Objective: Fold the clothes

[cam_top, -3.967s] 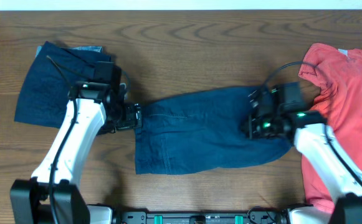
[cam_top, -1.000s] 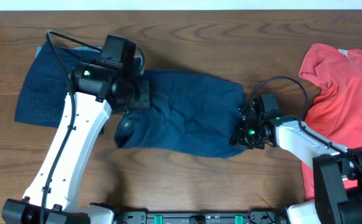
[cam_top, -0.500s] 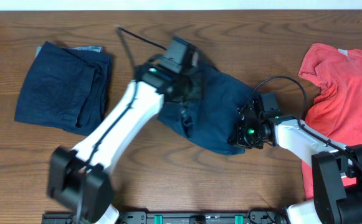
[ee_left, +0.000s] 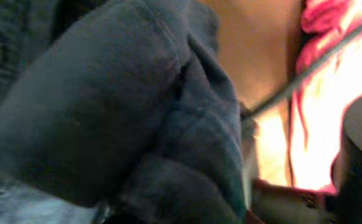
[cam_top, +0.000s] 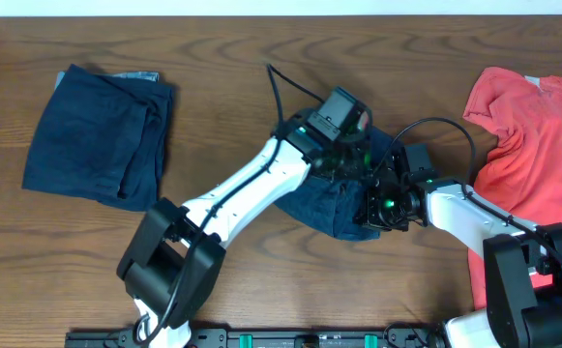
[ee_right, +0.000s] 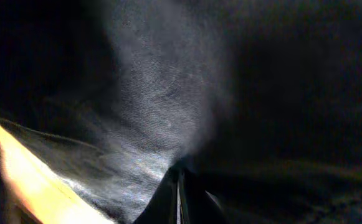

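- Currently the fold of the navy shorts (cam_top: 324, 201) looks to be the step in hand. They lie bunched and doubled over on the counter (cam_top: 261, 58), just right of centre, beneath both arms.
- The left pincer (cam_top: 356, 162) sits over the doubled cloth near its right end. Its wrist view shows mostly blurred navy folds; it stands partly open, but I cannot tell whether it holds anything.
- The right pincer (cam_top: 375, 205) is closed almost to nothing, apparently nipping the shorts' right edge.
- 1 folded navy garment (cam_top: 97, 135) rests at the far left, and a red T-shirt (cam_top: 537, 135) lies unfolded at the far right.
- Next, I judge, the left pincer must lay the cloth down squarely with edges matched. Then the 2 arms should withdraw without dragging the fold.
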Action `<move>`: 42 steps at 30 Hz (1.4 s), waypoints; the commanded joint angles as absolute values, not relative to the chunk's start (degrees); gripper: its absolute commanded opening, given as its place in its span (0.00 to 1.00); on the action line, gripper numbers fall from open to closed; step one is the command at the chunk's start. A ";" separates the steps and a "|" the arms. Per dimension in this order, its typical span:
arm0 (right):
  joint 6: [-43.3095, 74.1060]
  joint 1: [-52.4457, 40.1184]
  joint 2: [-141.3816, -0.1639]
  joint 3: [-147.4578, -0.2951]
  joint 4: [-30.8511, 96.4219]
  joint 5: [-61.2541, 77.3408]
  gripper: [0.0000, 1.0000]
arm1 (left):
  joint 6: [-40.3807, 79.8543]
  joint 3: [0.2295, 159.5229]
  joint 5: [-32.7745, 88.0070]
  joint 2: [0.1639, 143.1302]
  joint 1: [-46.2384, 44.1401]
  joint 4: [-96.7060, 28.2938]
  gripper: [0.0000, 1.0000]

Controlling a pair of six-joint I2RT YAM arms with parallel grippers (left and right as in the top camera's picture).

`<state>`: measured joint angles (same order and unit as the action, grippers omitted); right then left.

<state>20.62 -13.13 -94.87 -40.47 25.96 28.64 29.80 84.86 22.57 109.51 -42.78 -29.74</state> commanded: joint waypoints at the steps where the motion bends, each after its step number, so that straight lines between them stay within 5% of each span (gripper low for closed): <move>1: 21.21 -14.33 -98.63 -36.95 28.08 19.88 0.08 | 30.04 85.41 25.08 109.08 -45.04 -29.52 0.25; 11: 21.19 -14.33 -98.63 -36.95 28.05 19.90 0.23 | 23.90 85.43 24.88 106.34 -43.83 -35.86 0.47; 24: 16.93 -14.22 -93.65 -37.12 28.27 20.64 0.25 | 17.32 85.43 14.76 103.70 -42.76 -43.97 0.52; 42: 12.12 -14.22 -69.54 -37.12 27.42 22.98 0.59 | 16.08 85.43 14.26 103.59 -39.53 -44.80 0.52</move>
